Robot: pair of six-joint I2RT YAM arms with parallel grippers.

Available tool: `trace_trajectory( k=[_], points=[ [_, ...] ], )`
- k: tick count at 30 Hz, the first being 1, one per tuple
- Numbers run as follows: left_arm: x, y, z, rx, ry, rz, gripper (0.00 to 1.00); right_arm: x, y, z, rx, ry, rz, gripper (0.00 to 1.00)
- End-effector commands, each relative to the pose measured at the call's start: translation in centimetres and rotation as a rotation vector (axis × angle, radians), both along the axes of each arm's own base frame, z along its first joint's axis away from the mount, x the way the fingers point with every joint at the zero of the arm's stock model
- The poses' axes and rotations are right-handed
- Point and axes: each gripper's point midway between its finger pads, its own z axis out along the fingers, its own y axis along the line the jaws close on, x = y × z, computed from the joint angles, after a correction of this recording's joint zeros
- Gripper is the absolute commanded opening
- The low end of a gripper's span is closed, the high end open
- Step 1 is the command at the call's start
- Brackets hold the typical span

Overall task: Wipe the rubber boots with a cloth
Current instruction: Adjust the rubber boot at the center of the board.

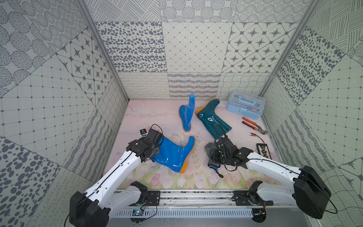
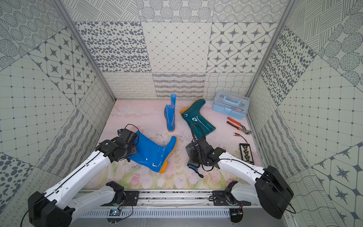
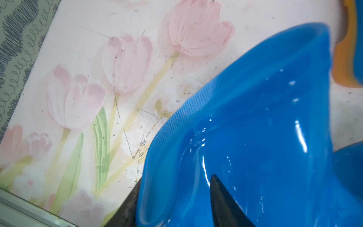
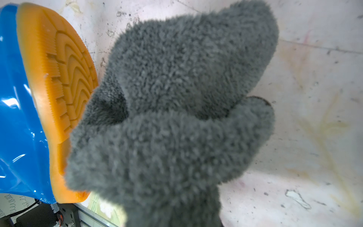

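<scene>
While straddling shaft rim [image 3: 176, 118] of glossy bright-blue rubber boot [image 1: 173, 155] with left claw [image 3: 176, 188], leaves it loose, not clamped: risks boot skidding under wipe. Holds fluffy dark-grey cloth [image 4: 176, 98] bunched in closed right claw [image 1: 214, 157] at boot's 3 o'clock, near orange sole [image 4: 59, 78].

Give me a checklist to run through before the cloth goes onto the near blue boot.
1. Cloth bunched in the shut right hand: ok.
2. Near blue boot lying on its side, glossy flank up for wiping: ok.
3. Left hand placed at the boot's open cuff, straddling the rim: ok.
4. Left hand's hold on the cuff firm enough to steady the boot: not ok; the jaws are loose around the rim.
5. Cloth in contact with the boot: not ok; bare table shows between them in both top views.
6. Nothing lying between cloth and boot: ok.
</scene>
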Motion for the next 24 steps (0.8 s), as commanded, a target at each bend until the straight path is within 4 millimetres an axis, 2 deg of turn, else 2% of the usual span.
trace_trajectory(
  k=[1,6,10,13,15,18,21,22,24],
  points=[
    [-0.5,0.6,2.6,0.052,-0.006,-0.068,0.59,1.3,1.2,1.3,0.023,-0.044,0.005,0.04],
    [-0.8,1.6,2.2,0.095,0.027,-0.034,0.67,1.8,2.2,1.6,0.029,-0.045,0.025,0.03],
    [-1.4,3.0,0.2,0.089,0.079,0.044,0.72,1.7,2.8,1.6,0.036,-0.047,0.034,0.03],
    [-2.2,4.5,-2.0,0.078,0.131,0.111,0.85,1.6,3.0,1.5,0.036,-0.045,0.041,0.03],
    [-2.4,4.9,-3.3,0.047,0.168,0.133,0.9,1.5,3.1,1.4,0.035,-0.041,0.042,0.03],
    [-2.3,5.1,-3.5,0.043,0.194,0.144,0.97,1.4,3.1,1.3,0.034,-0.04,0.047,0.03],
    [-1.4,4.5,-1.8,0.018,0.145,0.107,0.97,1.5,3.1,1.3,0.033,-0.04,0.047,0.03],
    [-0.7,3.8,-1.2,-0.012,0.112,0.065,0.94,1.4,3.2,1.3,0.034,-0.04,0.047,0.04],
    [0.5,1.4,-0.8,-0.112,0.061,-0.037,0.78,1.4,3.2,1.1,0.034,-0.038,0.047,0.03]
  ],
)
